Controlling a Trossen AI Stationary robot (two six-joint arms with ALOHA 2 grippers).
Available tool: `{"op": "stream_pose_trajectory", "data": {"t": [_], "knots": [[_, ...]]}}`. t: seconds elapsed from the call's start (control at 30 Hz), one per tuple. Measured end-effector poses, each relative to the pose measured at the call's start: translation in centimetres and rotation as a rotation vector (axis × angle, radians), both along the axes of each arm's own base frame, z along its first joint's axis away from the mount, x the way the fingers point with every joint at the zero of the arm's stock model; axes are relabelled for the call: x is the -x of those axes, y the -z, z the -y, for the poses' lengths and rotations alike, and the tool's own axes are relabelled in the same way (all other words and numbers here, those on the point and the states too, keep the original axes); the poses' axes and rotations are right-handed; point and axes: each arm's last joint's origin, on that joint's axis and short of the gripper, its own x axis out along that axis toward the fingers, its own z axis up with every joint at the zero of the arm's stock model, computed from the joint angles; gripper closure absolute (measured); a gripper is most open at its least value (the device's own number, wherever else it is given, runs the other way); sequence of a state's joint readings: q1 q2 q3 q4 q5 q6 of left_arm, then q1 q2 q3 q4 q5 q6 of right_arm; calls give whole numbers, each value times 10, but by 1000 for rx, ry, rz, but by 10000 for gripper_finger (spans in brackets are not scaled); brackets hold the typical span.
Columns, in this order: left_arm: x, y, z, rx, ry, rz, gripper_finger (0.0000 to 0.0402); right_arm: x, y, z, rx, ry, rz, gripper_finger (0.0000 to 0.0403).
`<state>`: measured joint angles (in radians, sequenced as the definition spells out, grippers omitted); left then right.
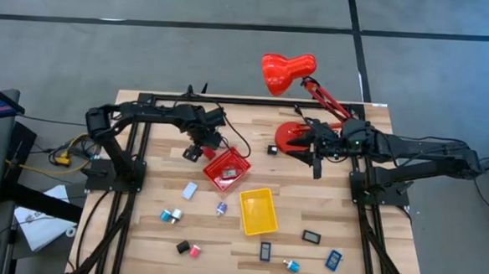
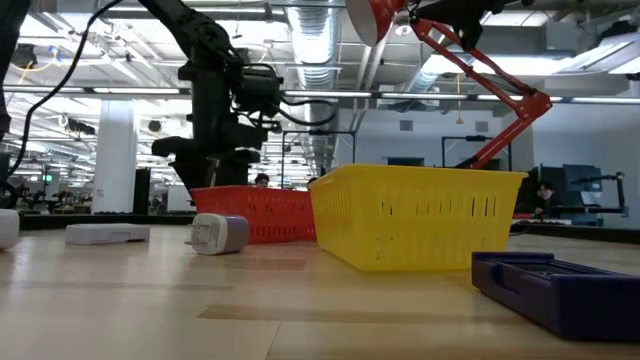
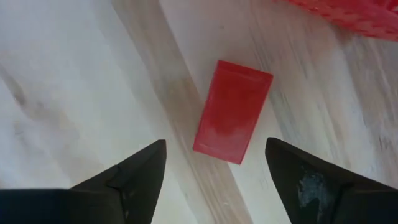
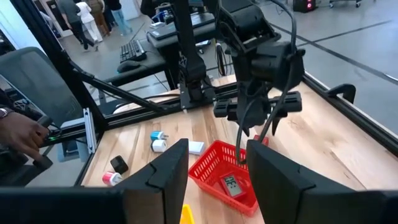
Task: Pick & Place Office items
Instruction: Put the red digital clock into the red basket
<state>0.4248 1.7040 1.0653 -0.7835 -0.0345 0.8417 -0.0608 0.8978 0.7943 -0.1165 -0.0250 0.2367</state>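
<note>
A flat red rectangle (image 3: 232,111) lies flat on the wooden table, just left of the red tray (image 1: 227,170); it also shows in the high view (image 1: 192,153). My left gripper (image 3: 214,162) is open and hovers above it pointing down, with one finger on each side and neither touching; it also shows in the high view (image 1: 202,143). My right gripper (image 4: 217,168) is open and empty near the lamp base (image 1: 293,138). A grey piece (image 4: 229,184) lies inside the red tray. Other small pieces lie scattered on the near half of the table.
A yellow tray (image 1: 257,211) stands right of and nearer than the red tray. The red desk lamp (image 1: 286,72) stands at the far edge. A white flat piece (image 1: 190,189), small plugs (image 1: 170,216), a black and a pink piece (image 1: 188,249) and blue pieces (image 1: 333,259) lie near the front.
</note>
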Motion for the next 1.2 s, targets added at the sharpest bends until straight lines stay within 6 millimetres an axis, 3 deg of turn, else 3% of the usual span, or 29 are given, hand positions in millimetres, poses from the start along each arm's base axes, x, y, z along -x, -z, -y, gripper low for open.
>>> {"op": "stream_pose_trajectory", "data": {"t": [0.3,0.67,0.83,1.03,1.2], "knots": [[-3,14,0,11,104,-56,137,0,0,0,0,0,-1,247],[-7,33,-3,-22,103,-121,140,0,0,0,-1,0,-2,247],[-9,34,-4,-26,102,-110,174,0,0,0,-3,1,-2,247],[-11,42,1,1,100,-145,251,0,0,0,-11,3,-2,247],[-8,34,-1,1,-5,-111,255,0,0,0,-11,2,0,247]]}}
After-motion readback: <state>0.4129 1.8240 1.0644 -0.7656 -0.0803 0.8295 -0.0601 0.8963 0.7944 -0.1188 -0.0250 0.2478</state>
